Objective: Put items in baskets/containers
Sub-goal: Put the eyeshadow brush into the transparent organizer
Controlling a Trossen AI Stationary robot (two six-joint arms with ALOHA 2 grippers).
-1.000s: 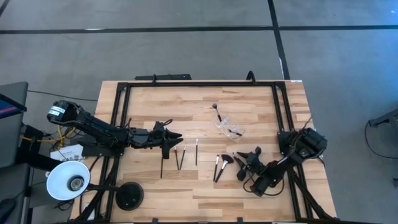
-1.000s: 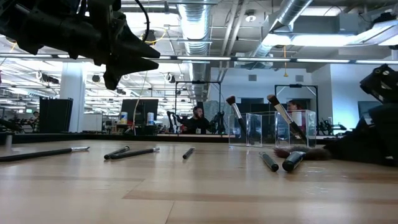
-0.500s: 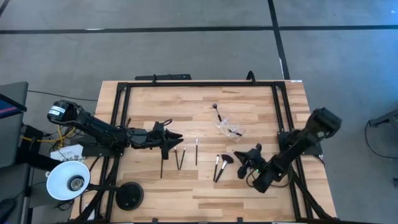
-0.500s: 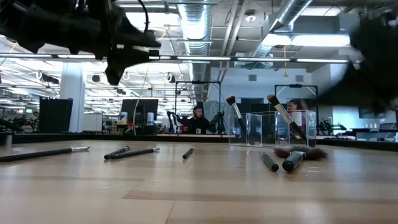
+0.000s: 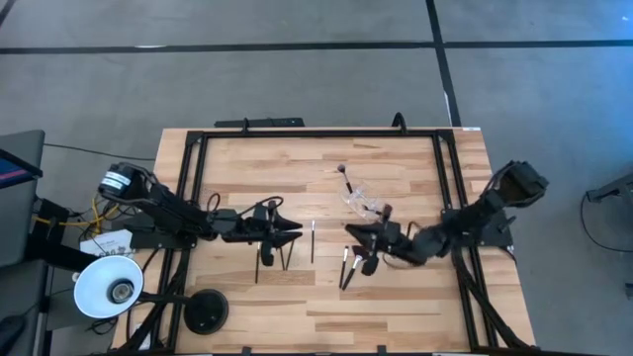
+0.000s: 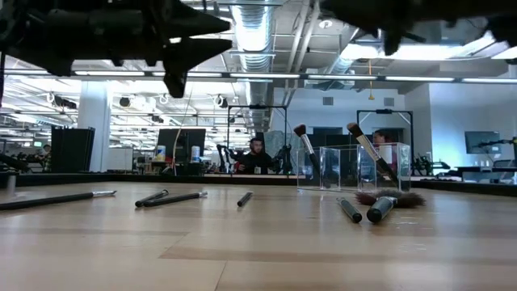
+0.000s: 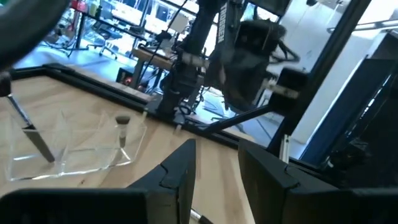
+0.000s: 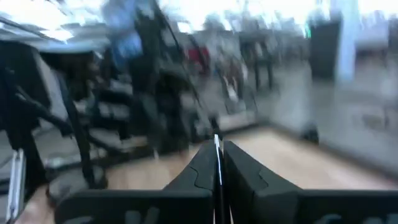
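Several slim dark brushes lie flat on the wooden table: four near my left gripper (image 5: 259, 263) (image 5: 285, 252) (image 5: 313, 240), and others, one with a fan head (image 6: 386, 202), under my right gripper (image 5: 346, 267). The clear cup (image 5: 364, 203) (image 6: 351, 167) stands toward the far side. Two brushes lean inside it with their heads up (image 6: 303, 141) (image 6: 359, 145). My left gripper (image 5: 287, 233) (image 7: 214, 168) hangs open above the left group. My right gripper (image 5: 352, 235) (image 8: 217, 168) hangs shut above the right group, near the cup. The left one touches nothing; the right one holds a thin brush.
A white round lamp shade (image 5: 107, 287) and a dark round base (image 5: 206, 312) sit at the near left corner. A black frame (image 5: 316, 133) runs around the tabletop. Bare wood lies along the near edge (image 5: 326, 321). People sit in the room behind (image 6: 257, 155).
My right arm has risen from the table's right side and swung toward the table's left, so its gripper now hangs over the brushes near the cup. My left gripper has shifted a little toward the right. The brushes on the table and the cup have stayed where they were.
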